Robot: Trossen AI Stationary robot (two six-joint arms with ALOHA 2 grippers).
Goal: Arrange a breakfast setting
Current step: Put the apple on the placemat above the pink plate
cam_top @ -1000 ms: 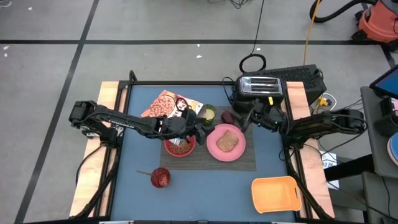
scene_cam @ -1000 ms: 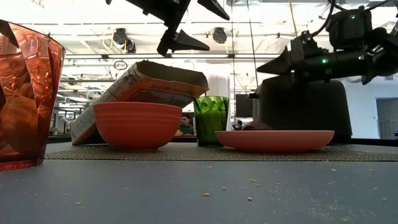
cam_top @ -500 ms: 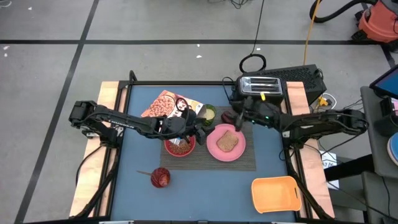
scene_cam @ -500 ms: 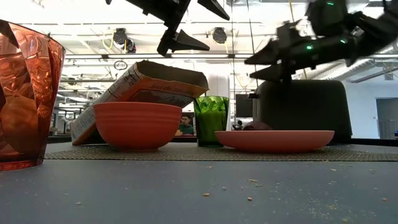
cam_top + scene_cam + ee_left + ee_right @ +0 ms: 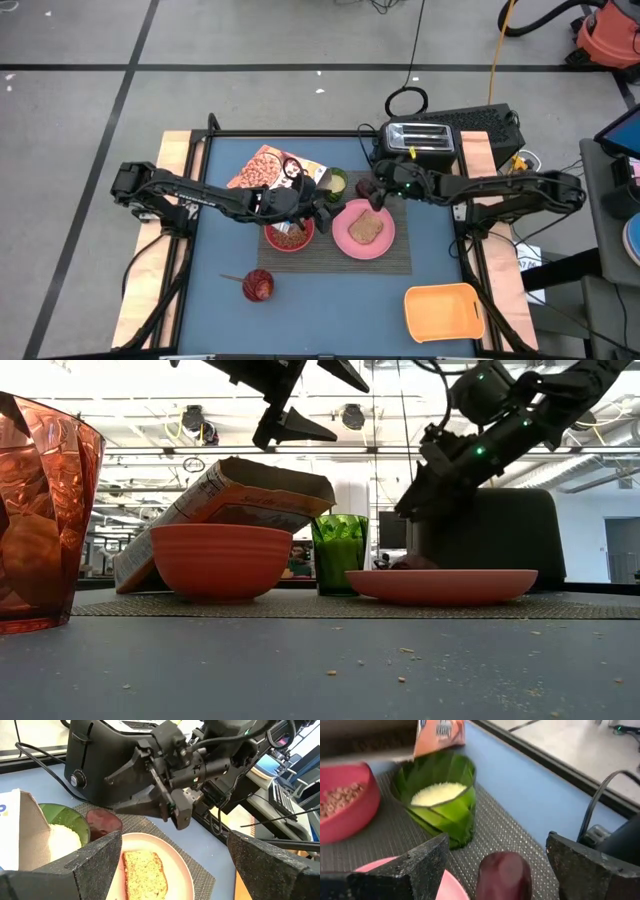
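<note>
Right gripper (image 5: 167, 795): I see it open, above the dark red thing (image 5: 503, 875).
Left gripper (image 5: 318, 203): open, idle over the pink-red bowl (image 5: 288, 236).

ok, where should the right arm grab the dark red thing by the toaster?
Its upper sides, from above. The dark red thing lies low, hemmed in by the green cup, plate and toaster, so only the top is free. The right gripper has its jaws open over it.
</note>
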